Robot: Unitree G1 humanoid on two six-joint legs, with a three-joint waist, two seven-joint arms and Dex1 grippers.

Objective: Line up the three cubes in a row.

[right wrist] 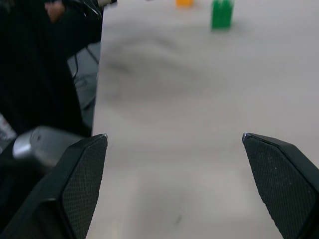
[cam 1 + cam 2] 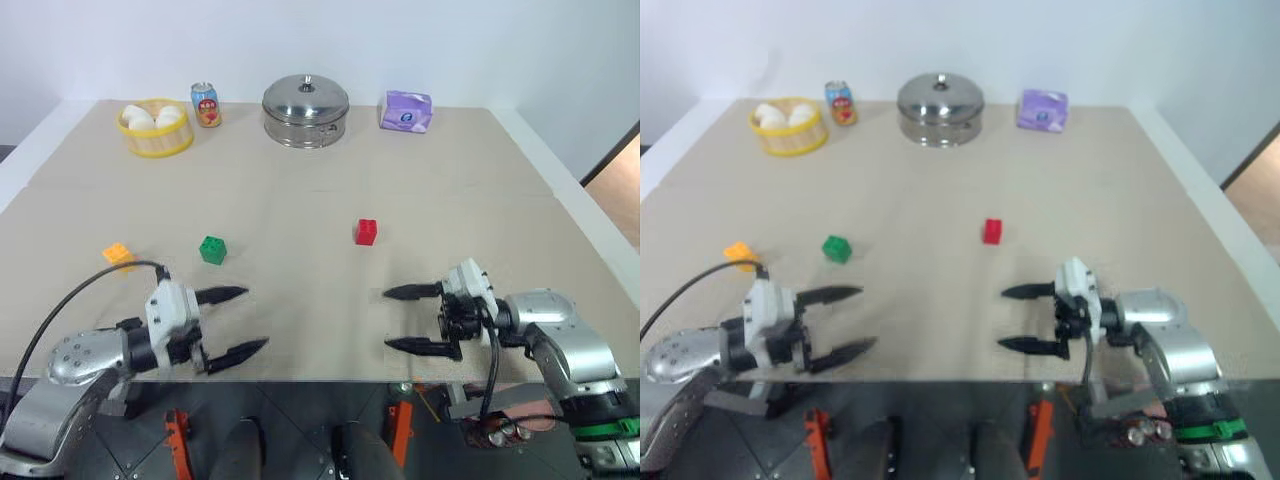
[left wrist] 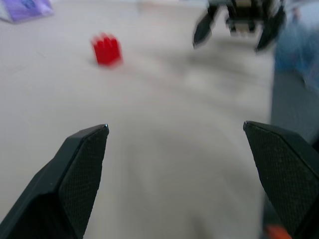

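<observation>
From the head views, the left tool (image 2: 238,322) and the right tool (image 2: 409,319) hover over the near edge of the surface (image 2: 300,190), each spread wide and holding nothing. The orange block (image 2: 118,254), green block (image 2: 212,249) and red block (image 2: 366,231) lie apart beyond them, untouched. The left wrist view shows its fingers (image 3: 79,169) wide apart, the red block ahead. The right wrist view shows the same wide spread, with the green and orange blocks far ahead.
</observation>
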